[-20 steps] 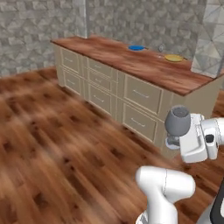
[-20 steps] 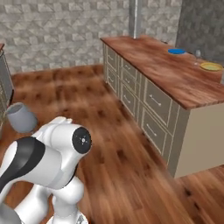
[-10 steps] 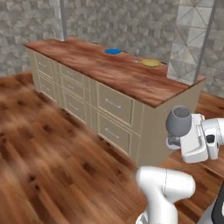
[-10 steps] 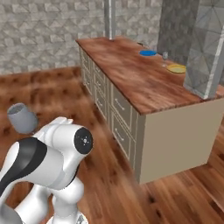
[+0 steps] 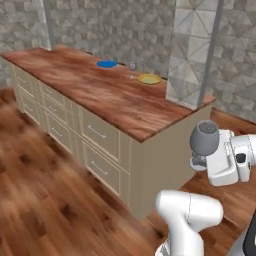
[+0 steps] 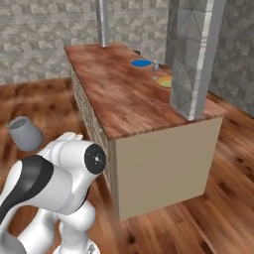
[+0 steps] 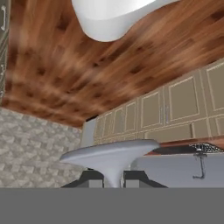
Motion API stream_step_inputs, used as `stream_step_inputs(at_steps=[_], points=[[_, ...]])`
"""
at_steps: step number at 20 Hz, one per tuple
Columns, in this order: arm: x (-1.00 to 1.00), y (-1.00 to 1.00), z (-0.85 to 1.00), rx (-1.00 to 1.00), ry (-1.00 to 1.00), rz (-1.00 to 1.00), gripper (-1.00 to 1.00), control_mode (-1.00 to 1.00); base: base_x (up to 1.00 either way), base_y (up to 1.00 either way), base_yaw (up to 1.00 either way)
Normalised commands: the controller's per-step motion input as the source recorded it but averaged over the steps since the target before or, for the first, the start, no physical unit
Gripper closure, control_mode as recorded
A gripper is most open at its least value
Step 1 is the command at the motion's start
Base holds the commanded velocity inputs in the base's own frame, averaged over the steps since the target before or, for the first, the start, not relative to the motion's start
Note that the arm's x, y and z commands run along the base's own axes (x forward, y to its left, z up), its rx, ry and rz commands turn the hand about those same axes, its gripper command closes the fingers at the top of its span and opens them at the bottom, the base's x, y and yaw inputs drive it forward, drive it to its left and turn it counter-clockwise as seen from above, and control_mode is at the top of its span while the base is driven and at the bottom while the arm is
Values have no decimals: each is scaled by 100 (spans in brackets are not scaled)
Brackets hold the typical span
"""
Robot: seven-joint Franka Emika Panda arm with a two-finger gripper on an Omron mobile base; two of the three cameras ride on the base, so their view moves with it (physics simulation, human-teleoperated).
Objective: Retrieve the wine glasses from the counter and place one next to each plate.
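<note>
My gripper (image 5: 200, 161) is shut on the stem of a grey wine glass (image 5: 205, 138), held in the air to the right of the long wooden top (image 5: 100, 92). From the other side the same glass (image 6: 25, 133) shows at the left. In the hand view its round foot (image 7: 109, 155) spreads just above my gripper (image 7: 113, 178). The blue plate (image 5: 106, 64) and the yellow-rimmed plate (image 5: 149, 79) lie on the far part of that top. Another small wine glass (image 5: 132, 65) stands between them. Beige cabinets and the counter (image 7: 175, 146) lie behind the foot.
A tall grey tiled pillar (image 5: 192, 50) rises from the near right end of the wooden top. Beige drawers (image 5: 97, 135) line its front. Wood floor (image 5: 40, 200) spreads to the left. A faucet (image 7: 199, 165) stands by the counter.
The whole picture has shifted: the base has driven, and the wooden top with the plates now lies closer and more end-on. The glass stays in my gripper.
</note>
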Motion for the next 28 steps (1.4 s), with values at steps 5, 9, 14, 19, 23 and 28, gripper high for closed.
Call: stream_step_inputs(at_steps=[5, 9, 14, 19, 23, 28], points=[[0, 0, 0, 0, 0, 0, 100, 100, 39, -100, 0], [0, 0, 0, 0, 0, 0, 100, 100, 32, -100, 0], [0, 0, 0, 0, 0, 0, 100, 100, 33, -100, 0], [0, 0, 0, 0, 0, 0, 100, 100, 33, -100, 0], [0, 0, 0, 0, 0, 0, 100, 100, 33, -100, 0], [0, 0, 0, 0, 0, 0, 100, 100, 35, -100, 0]])
